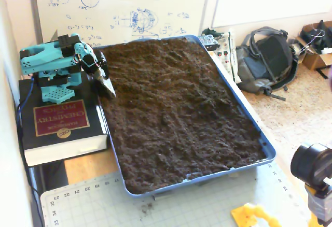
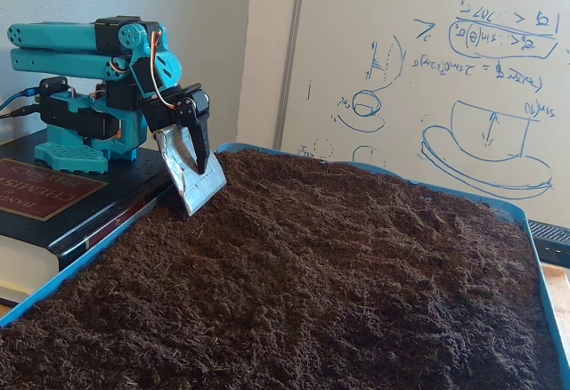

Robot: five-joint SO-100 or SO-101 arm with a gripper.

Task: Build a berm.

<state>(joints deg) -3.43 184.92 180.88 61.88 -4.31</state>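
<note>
Blue tray (image 1: 265,145) filled with dark, crumbly soil (image 1: 176,108), nearly level; no raised berm is visible yet. Most of the soil lies to the right of the gripper (image 2: 203,180) in both fixed views, its long axis running along the tray. The narrow gripper, a metal blade (image 2: 191,183) fixed to it, stands at the tray's near-arm edge.
</note>
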